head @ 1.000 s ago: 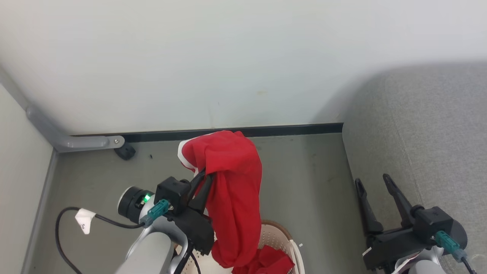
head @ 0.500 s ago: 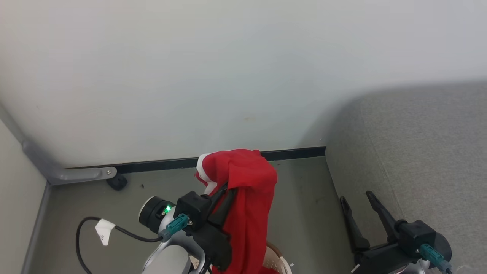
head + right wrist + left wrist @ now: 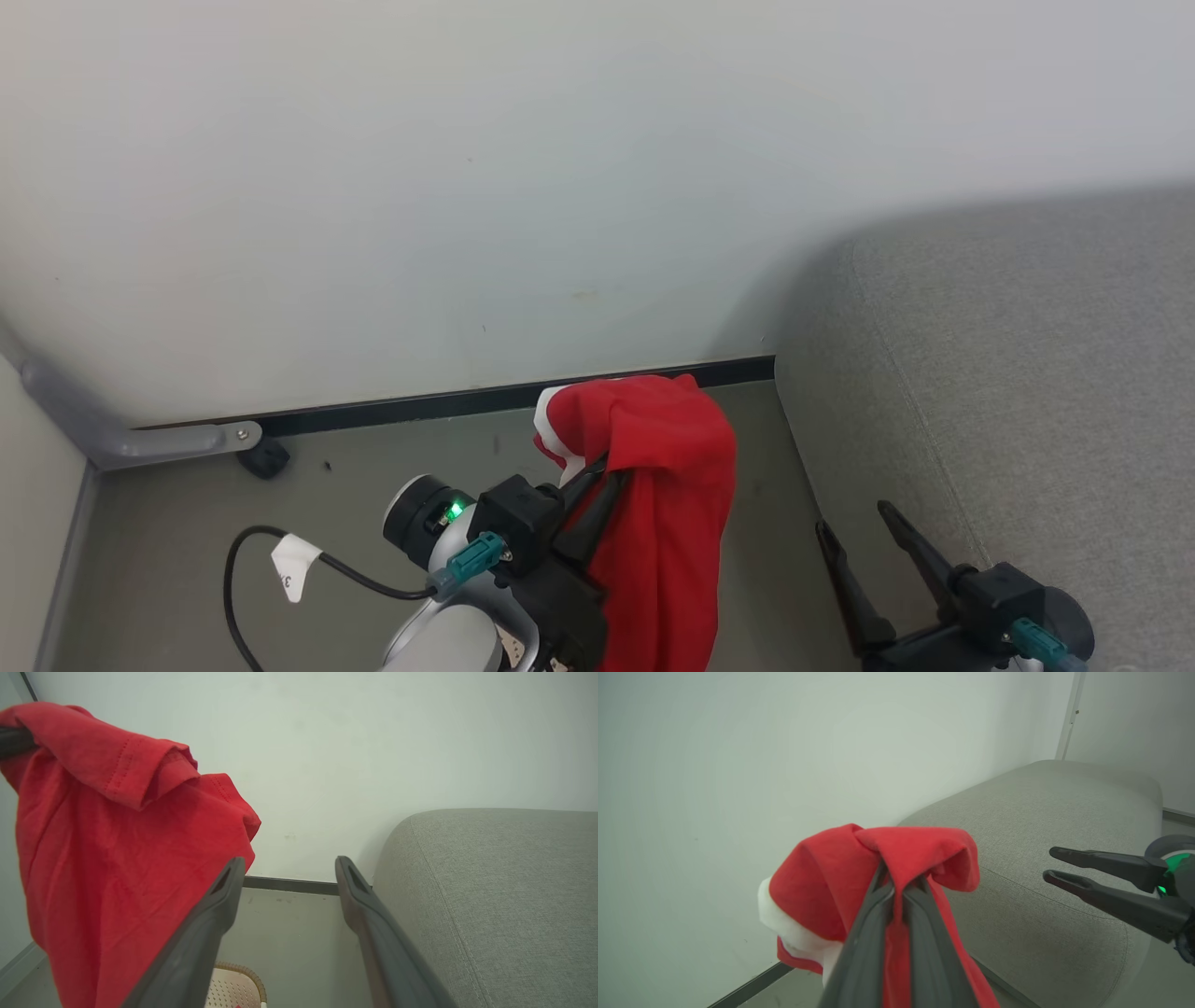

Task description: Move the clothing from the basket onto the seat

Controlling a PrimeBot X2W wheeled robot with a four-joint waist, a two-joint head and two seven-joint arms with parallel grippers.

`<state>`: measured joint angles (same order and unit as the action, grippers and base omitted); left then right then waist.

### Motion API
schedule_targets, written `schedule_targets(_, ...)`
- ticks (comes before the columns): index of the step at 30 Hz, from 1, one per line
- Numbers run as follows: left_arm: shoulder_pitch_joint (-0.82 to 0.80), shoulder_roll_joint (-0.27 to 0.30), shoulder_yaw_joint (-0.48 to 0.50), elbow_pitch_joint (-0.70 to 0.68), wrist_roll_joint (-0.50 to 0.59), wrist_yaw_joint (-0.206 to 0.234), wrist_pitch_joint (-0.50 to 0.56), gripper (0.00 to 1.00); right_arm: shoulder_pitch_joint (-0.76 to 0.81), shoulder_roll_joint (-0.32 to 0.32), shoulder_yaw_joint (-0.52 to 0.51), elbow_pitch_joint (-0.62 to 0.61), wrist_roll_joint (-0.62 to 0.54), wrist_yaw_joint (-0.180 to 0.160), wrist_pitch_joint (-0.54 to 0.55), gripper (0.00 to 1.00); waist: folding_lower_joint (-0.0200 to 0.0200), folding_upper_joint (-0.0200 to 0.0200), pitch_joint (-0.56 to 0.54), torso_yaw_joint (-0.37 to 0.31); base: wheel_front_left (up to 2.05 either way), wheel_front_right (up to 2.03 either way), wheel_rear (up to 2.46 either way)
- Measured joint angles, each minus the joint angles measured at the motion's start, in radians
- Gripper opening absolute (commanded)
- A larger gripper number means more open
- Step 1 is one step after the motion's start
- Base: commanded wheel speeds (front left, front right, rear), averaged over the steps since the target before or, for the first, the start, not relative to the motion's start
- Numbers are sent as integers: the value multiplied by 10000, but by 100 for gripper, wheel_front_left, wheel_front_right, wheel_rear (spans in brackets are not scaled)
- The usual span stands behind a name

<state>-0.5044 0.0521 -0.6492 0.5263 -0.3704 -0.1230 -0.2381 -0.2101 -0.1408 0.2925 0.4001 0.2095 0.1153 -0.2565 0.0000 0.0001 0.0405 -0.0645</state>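
Observation:
A red garment of the clothing [image 3: 667,523] with a white edge hangs in the air from my left gripper [image 3: 611,467], which is shut on a fold of it. In the left wrist view the red cloth [image 3: 859,872] drapes over both sides of the closed fingers [image 3: 873,933]. The grey seat [image 3: 1008,392] fills the right of the head view, to the right of the hanging cloth. My right gripper [image 3: 854,523] stands open and empty at the seat's left edge. A corner of the basket [image 3: 236,987] shows low in the right wrist view, below the garment [image 3: 117,858].
A pale wall [image 3: 467,187] with a dark baseboard [image 3: 467,401] runs behind. A grey floor bracket [image 3: 177,439] and a small black foot [image 3: 264,457] sit at the far left. A black cable with a white tag [image 3: 294,567] trails beside my left arm.
The head view has shifted, so wall and floor sit differently. My left gripper with the red garment has moved right toward the seat and the basket has left the head view. The right gripper stays open.

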Motion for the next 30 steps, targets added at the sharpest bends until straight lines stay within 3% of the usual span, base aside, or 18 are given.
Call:
schedule_targets(7,-96,-29,-146,-198,-59,0,79,0,-432,-81,1099,272,29,82,0,100,0,0,111,56,0,0,0)
schedule_targets(12,-289,-46,-207,-255,-86,2,165,0,-1084,-328,2909,311,441,82,0,100,0,0,173,148,0,0,0)
schedule_targets(18,-485,-54,-341,-382,-159,58,257,0,-1961,-573,4238,838,1110,82,0,100,1,0,285,270,0,0,0)
schedule_targets(30,-689,-56,-775,-708,-527,228,382,0,-3430,-385,5802,2295,2328,82,98,100,1,0,459,439,0,0,0)
